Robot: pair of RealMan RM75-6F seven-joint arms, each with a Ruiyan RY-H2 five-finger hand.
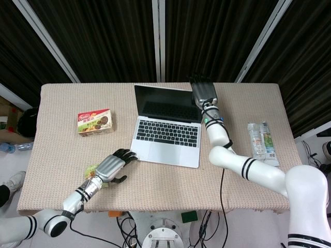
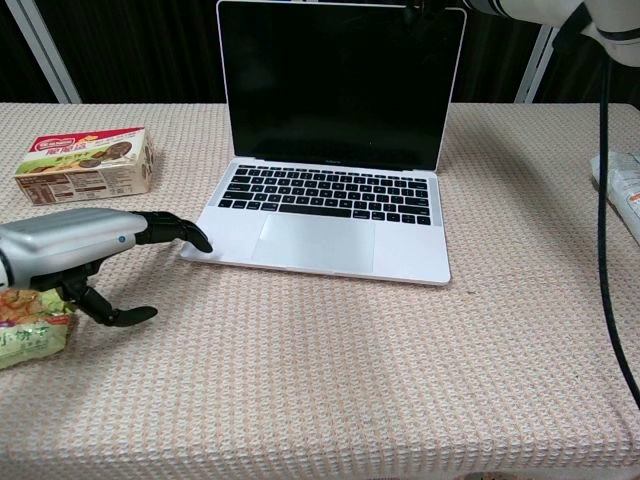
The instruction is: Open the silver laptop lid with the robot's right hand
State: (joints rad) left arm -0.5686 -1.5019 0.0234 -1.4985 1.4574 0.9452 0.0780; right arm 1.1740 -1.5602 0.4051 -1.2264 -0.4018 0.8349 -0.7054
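Observation:
The silver laptop (image 1: pixel 166 135) stands open in the middle of the table, its dark screen (image 2: pixel 340 85) nearly upright. My right hand (image 1: pixel 204 93) lies with fingers stretched out at the lid's top right corner, over the screen's top edge. In the chest view only a sliver of that right hand (image 2: pixel 432 8) shows at the top edge. My left hand (image 1: pixel 114 166) lies low on the table, holding nothing. Its fingertips (image 2: pixel 195 238) touch the front left corner of the laptop base (image 2: pixel 315 240).
A biscuit box (image 1: pixel 95 122) lies to the left of the laptop. A green snack packet (image 2: pixel 28 335) sits under my left wrist. A white packet (image 1: pixel 261 143) lies at the right. Table cloth (image 2: pixel 330 380) stretches to the front edge.

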